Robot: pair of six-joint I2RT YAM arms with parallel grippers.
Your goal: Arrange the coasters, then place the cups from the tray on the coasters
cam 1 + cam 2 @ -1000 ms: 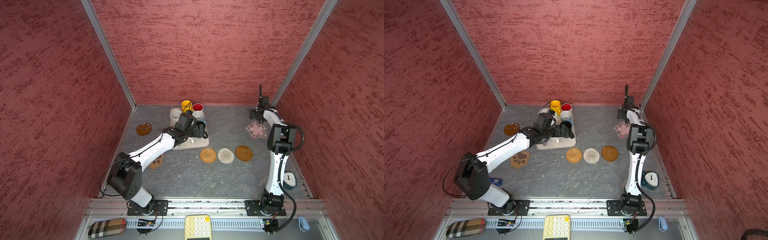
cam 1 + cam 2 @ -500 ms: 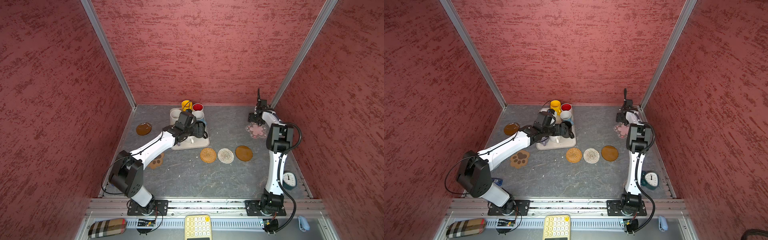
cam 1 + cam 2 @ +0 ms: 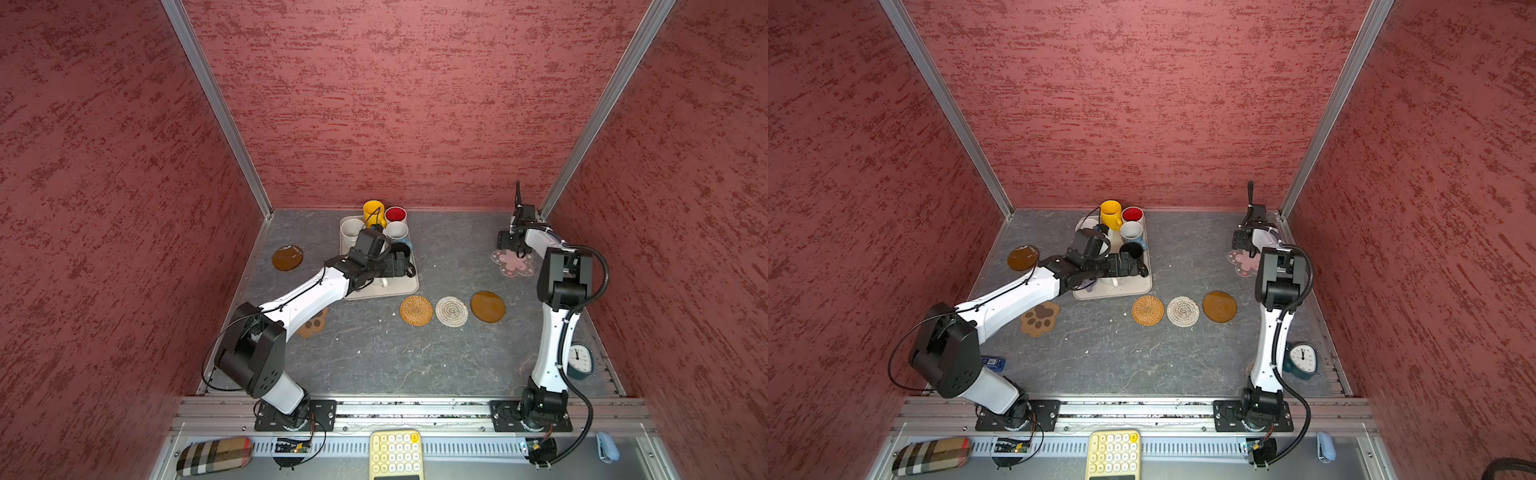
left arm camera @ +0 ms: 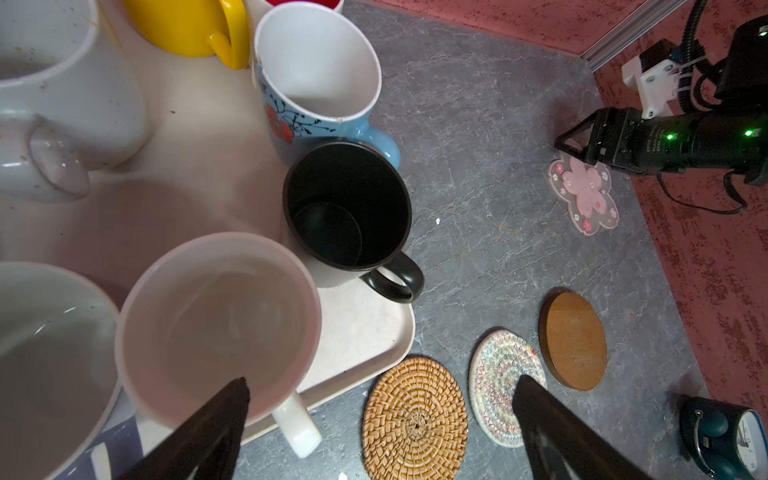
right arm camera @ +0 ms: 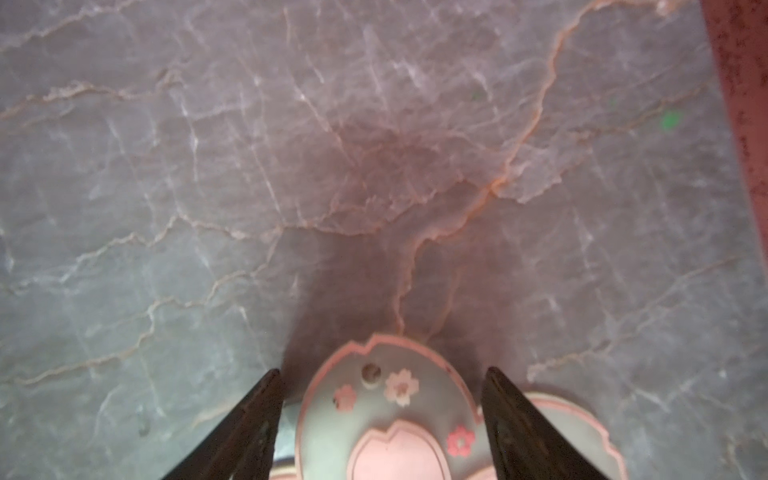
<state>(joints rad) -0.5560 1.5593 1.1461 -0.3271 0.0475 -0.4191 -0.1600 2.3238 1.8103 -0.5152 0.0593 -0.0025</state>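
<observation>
Cups (image 4: 345,208): seven, clustered on tray (image 4: 361,328).
Coasters: six visible on table (image 3: 374,353): amber discs ×2 (image 3: 287,258) (image 3: 487,306), rattan (image 3: 416,310), whitish woven (image 3: 451,311), paw (image 3: 1039,318), pink flower (image 3: 513,264).
Left gripper (image 4: 381,379): spread wide, empty, over tray.
Right gripper (image 5: 381,370): jaws apart, straddling pink flower edge.

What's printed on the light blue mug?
The light blue mug bears red flowers on dark twigs; clearest in left wrist view.

The left arm (image 3: 307,297) and right arm (image 3: 555,345) share glossy white links between chunky black joint housings, thin black cables tied alongside, black screwed base plates (image 3: 326,415), and a ribbed black hose (image 3: 605,270) on the right one.
</observation>
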